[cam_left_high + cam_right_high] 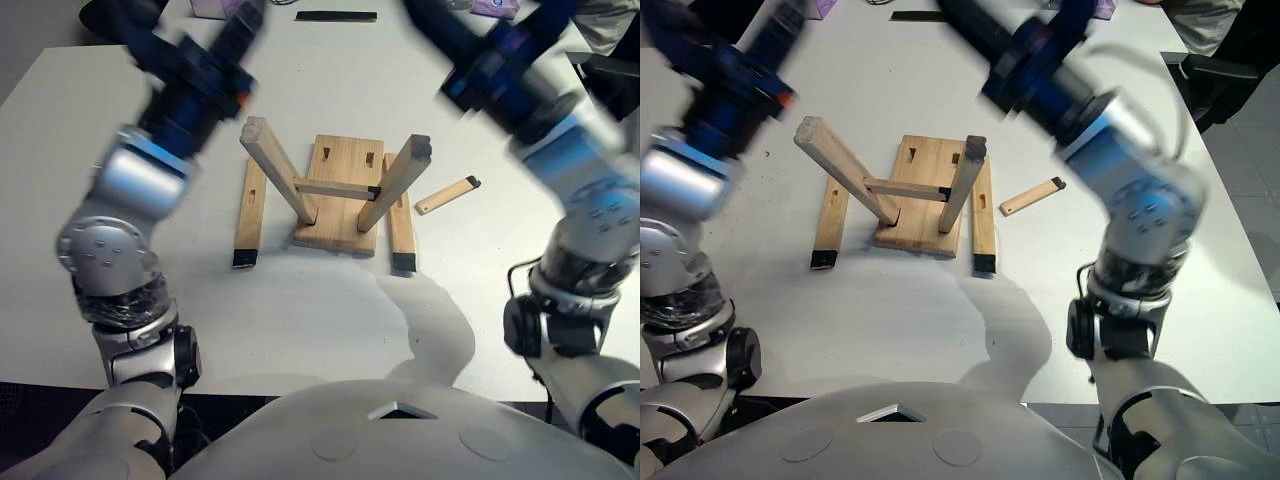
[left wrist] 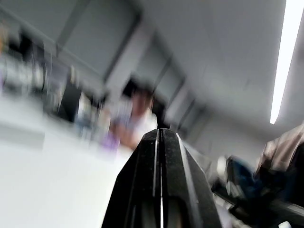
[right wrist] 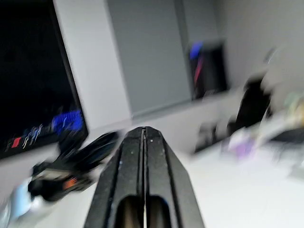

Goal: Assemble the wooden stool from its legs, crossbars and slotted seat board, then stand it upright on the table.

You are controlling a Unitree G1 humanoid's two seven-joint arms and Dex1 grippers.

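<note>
The slotted seat board [image 1: 340, 200] lies flat at the table's middle. Two legs stand in it and lean apart: a left leg [image 1: 278, 165] and a right leg [image 1: 397, 180], joined by a crossbar [image 1: 335, 187]. One loose leg [image 1: 250, 212] lies flat along the board's left side, another loose leg [image 1: 401, 235] along its right. A short loose crossbar [image 1: 448, 195] lies further right. Both arms are raised high over the far part of the table, away from the wood. My left gripper [image 2: 160, 132] and my right gripper [image 3: 144, 129] are shut, empty, and point out into the room.
The white table [image 1: 300, 310] has bare room in front of the parts and on both sides. A flat black strip [image 1: 336, 16] lies near the far edge, with small purple items [image 1: 495, 6] beside it. A dark chair [image 1: 1215, 75] stands off the right side.
</note>
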